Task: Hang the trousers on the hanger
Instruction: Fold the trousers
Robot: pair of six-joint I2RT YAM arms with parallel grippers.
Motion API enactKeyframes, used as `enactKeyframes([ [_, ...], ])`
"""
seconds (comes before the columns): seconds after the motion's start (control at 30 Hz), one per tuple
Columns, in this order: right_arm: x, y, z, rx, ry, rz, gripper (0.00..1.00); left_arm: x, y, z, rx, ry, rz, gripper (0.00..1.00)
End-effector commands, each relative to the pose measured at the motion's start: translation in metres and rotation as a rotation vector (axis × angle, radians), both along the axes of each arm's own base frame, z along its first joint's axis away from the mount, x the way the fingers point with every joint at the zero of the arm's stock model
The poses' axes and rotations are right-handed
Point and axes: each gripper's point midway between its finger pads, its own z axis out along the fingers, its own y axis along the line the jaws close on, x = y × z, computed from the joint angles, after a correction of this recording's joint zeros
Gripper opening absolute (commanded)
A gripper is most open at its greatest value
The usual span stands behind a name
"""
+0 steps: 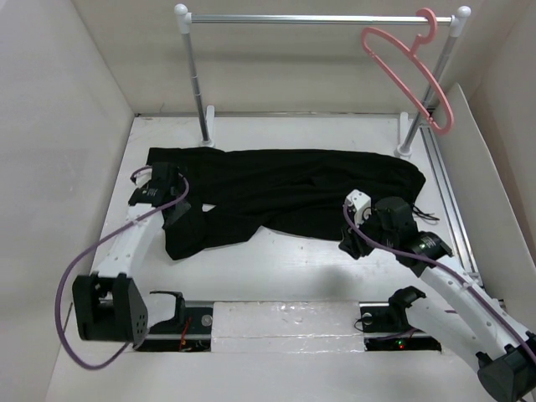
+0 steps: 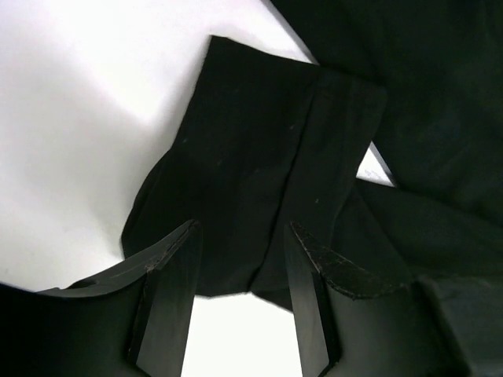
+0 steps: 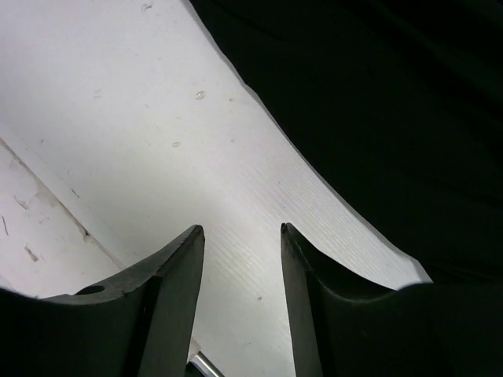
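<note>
Down on the desk [image 1: 276, 276], the trousers [image 1: 285, 193] lie spread flat and crumpled, well apart from the hanger [image 1: 414, 75], which hangs tilted on the rail [image 1: 318, 18] at the far right.

The left gripper [image 2: 242, 236] is part open over a folded leg end, with cloth under both fingers. The risk here is that closing now catches only the top layer or the bare hem, and the rest slides out on the lift.

The right gripper [image 3: 241, 232] is also part open, but over bare desk. The edge of the trousers runs just beside it, not between the fingers, so a pinch from this spot likely grabs nothing.

The long, soft legs will sag and drag if they are lifted from one end only. The hanger looks to be held by its hook alone, so a push from the cloth could swing it or knock it off the rail. Black fingers against black fabric also make the grip hard to judge.
</note>
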Motion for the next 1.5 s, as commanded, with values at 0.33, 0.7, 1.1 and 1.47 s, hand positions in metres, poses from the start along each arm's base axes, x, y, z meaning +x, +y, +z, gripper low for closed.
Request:
enactKeyframes([
  [0.33,-0.006,0.007,0.009,0.051,-0.052,0.032,0.51,0.062,-0.013,-0.055,0.020,0.151,-0.165,0.40],
  [0.7,-0.011,0.009,0.006,0.059,-0.035,0.045,0.51,0.071,-0.020,-0.078,0.012,0.175,-0.156,0.00],
  [1.1,-0.005,0.007,0.004,0.043,-0.050,0.035,0.52,0.066,0.018,0.048,0.177,-0.070,-0.003,0.00],
  [1.47,-0.002,0.004,-0.003,0.010,-0.029,0.006,0.52,-0.011,0.087,0.078,0.294,-0.135,0.376,0.00],
])
